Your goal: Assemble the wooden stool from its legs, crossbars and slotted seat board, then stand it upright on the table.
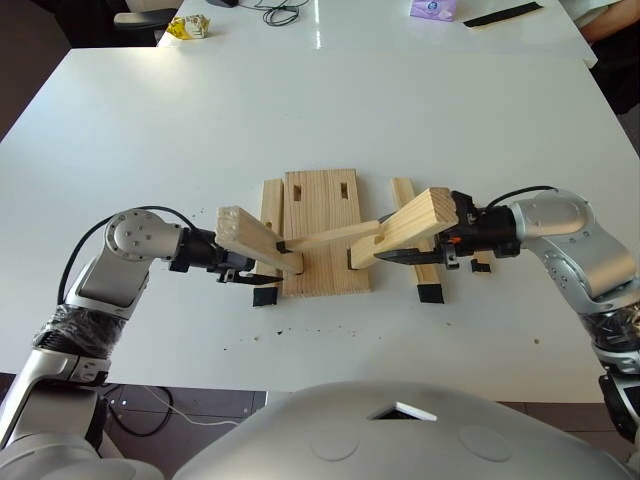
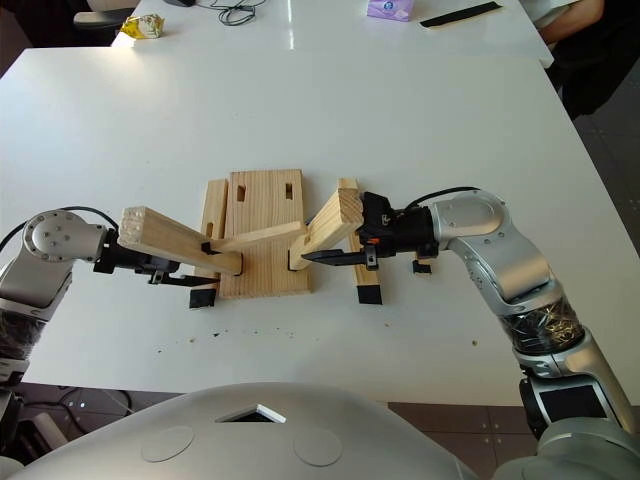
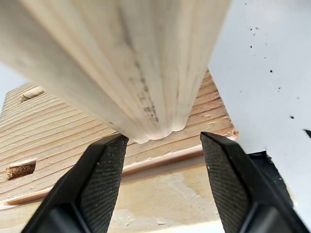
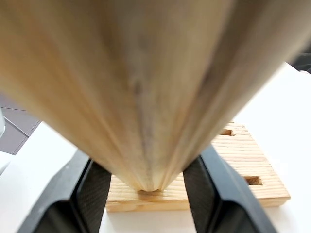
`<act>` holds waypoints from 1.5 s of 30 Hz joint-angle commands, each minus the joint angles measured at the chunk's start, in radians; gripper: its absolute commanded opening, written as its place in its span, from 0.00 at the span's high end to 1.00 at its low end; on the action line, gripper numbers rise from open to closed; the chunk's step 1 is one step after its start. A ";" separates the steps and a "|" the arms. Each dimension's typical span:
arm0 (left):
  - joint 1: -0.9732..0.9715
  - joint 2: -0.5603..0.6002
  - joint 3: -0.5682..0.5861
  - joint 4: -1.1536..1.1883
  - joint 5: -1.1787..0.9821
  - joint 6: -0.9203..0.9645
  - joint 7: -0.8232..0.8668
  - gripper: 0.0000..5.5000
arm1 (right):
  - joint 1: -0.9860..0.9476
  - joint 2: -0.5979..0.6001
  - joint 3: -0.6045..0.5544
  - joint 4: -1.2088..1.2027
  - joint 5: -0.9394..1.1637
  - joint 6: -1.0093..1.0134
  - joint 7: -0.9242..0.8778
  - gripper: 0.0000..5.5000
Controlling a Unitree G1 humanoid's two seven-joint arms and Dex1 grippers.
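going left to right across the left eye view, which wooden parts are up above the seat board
left leg → crossbar → right-held leg

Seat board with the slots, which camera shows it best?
The left eye view: the seat board lies flat on the table, nearly whole, slots showing. The right eye view matches. Each wrist view catches a part behind a leg.

Bright, even light; glare on far table (image 1: 352, 24).
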 commanded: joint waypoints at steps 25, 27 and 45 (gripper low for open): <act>-0.405 -0.042 0.065 0.372 -0.018 0.212 0.013 0.17 | 0.068 -0.008 0.072 0.034 -0.084 0.030 -0.014 0.63; -0.510 -0.084 0.088 0.438 -0.035 0.281 0.049 0.17 | 0.063 -0.006 0.072 0.041 -0.085 0.027 -0.015 0.63; -0.760 -0.186 0.055 0.119 -0.321 0.868 -0.142 0.17 | 0.036 0.026 0.084 0.079 -0.094 0.012 -0.043 0.63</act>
